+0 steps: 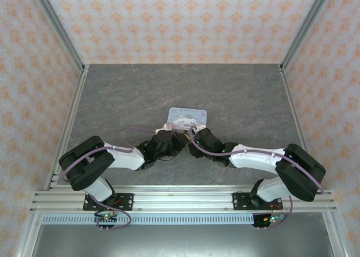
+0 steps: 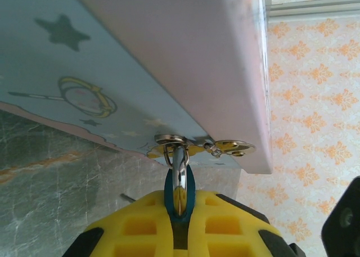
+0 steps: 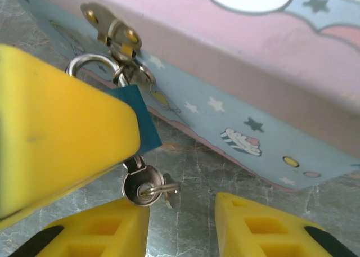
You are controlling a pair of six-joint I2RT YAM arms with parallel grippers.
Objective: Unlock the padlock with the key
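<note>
The teal padlock (image 2: 180, 185) hangs by its silvery shackle (image 2: 179, 158) from the hasp of the pastel tin (image 2: 185, 49). My left gripper (image 2: 180, 215) is shut on the padlock's body, its yellow pads pressed on both flat sides. In the right wrist view the padlock (image 3: 142, 119) shows beside the left gripper's yellow finger (image 3: 56, 127). The key (image 3: 142, 186), with a round silvery head and a small ring, sticks out below the padlock's bottom end. My right gripper (image 3: 180, 231) is open just under it; its left finger (image 3: 98, 234) is close beside the key head, and nothing is held.
The tin (image 1: 188, 117) lies mid-table on the grey stone-look surface (image 1: 124, 99), with both grippers meeting at its near edge, left gripper (image 1: 167, 141) and right gripper (image 1: 195, 140). Patterned walls and metal posts enclose the table. A dark part of the right arm (image 2: 343, 223) stands close by.
</note>
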